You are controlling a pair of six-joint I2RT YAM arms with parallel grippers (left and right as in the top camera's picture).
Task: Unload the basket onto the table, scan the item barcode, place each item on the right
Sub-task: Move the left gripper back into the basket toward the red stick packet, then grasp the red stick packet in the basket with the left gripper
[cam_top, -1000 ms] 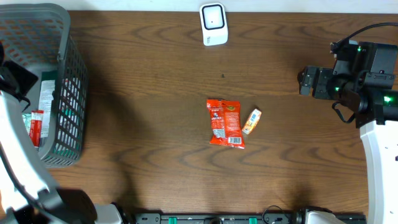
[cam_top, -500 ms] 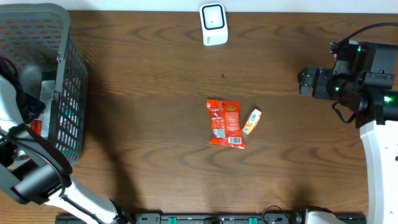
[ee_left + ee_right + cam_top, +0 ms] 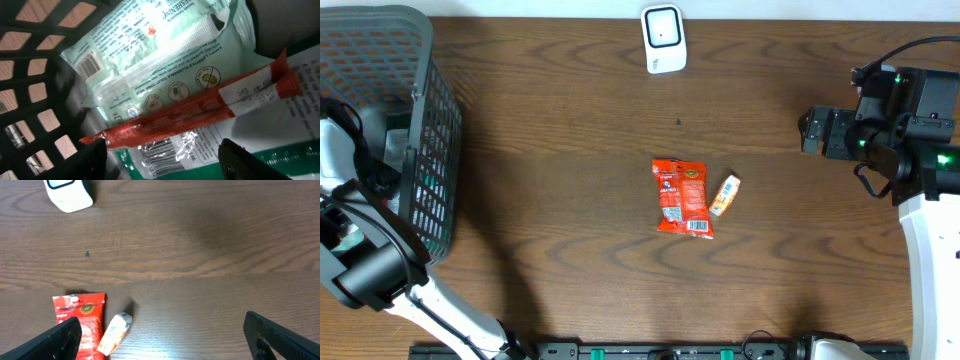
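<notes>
My left gripper [image 3: 167, 165] is down inside the grey basket [image 3: 415, 60], open. Between its fingertips [image 3: 95, 157] lie the lower edge of a long red packet [image 3: 200, 100] and a green pack's white barcode label [image 3: 165, 152]. Behind them rests a pale green wipes pack [image 3: 160, 50] with its own barcode. The white scanner [image 3: 663, 38] stands at the table's far edge. A red snack pack [image 3: 682, 197] and a small orange-and-white packet [image 3: 724, 195] lie mid-table. My right gripper [image 3: 165, 337] hovers open at the right, above the table, nothing between its fingers.
The basket's black mesh wall [image 3: 35, 75] closes in on the left of the left gripper. The right arm [image 3: 890, 130] sits at the table's right side. From the right wrist I see the scanner [image 3: 67, 194], the red pack [image 3: 82, 325] and the small packet [image 3: 116, 332].
The left arm has swung and sunk deeper into the basket, now covering the items seen there before. The right arm and the table items have not moved.
</notes>
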